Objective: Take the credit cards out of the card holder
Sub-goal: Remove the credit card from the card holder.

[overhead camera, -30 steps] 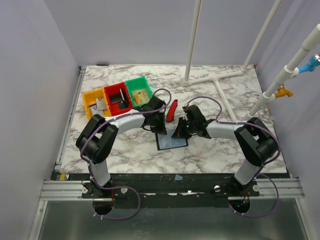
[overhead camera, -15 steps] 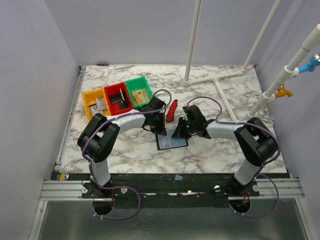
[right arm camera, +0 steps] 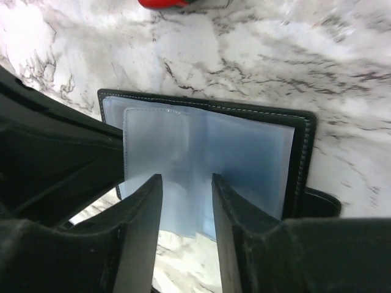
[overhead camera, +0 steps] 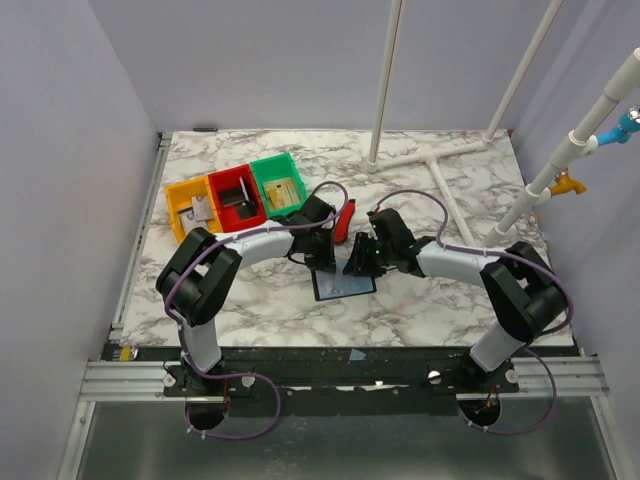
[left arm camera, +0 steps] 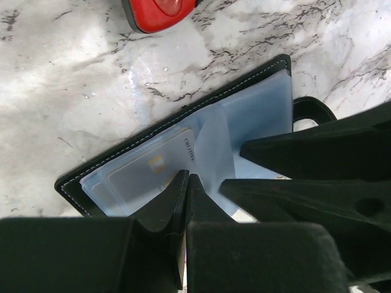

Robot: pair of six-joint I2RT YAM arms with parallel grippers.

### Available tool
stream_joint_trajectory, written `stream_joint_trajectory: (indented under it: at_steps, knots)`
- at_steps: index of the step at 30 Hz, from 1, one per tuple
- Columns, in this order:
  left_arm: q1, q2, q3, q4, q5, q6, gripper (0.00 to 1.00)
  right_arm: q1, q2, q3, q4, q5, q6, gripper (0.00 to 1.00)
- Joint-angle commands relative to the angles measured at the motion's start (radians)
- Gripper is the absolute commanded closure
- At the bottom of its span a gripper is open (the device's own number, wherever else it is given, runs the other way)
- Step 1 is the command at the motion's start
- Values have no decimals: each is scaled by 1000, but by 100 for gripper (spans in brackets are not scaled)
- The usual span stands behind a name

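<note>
So the step in hand looked like the fiddly bit - opening up a pocket so a card can come out. No card was out on the counter that I could see.

The card holder lay spread open and flat, inner faces up, directly under both claws. The left claw had its fingers pressed together, tips down on the bluish plastic sleeve. Looked like it was pinning the holder in place, though I couldn't tell if it had nipped a leaf of plastic. The right claw was spread, one finger either side of a loose sleeve leaf, with nothing clamped between them.

One credit card showed through the plastic just left of the left claw's tips, tucked inside its pocket.

Orientation: from the right claw the holder's long axis ran straight across, side to side, with its closing tab sticking out at the right end. From the left claw it sat on a diagonal, near-left to far-right. A red-and-black tool lay just beyond it.

My guess for the next move - the right claw has to close on that card's edge, not just plastic, and slide it out along the pocket while the left one holds the holder down.
</note>
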Motion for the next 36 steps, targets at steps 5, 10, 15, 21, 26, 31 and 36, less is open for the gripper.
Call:
stream_joint_trajectory:
  at_steps: [5, 10, 15, 21, 26, 31, 36]
  knots:
    - [-24, -1, 28, 32, 58, -4, 100, 2, -170, 45, -237, 210, -36, 51]
    - [-47, 18, 50, 43, 71, -30, 100, 3, -306, 21, -296, 324, -26, 47]
    - [-74, 62, 86, 52, 76, -55, 100, 3, -404, 25, -355, 385, -34, 46]
    - [-91, 134, 127, 50, 70, -83, 100, 2, -438, 17, -378, 382, -35, 46]
    - [-92, 174, 142, 54, 70, -88, 100, 2, -442, 14, -377, 371, -34, 46]
    - [-92, 114, 144, 19, 39, -63, 100, 3, -424, 17, -357, 332, -32, 46]
    - [-75, 4, 107, -21, -10, -41, 100, 3, -388, 23, -314, 261, -32, 46]
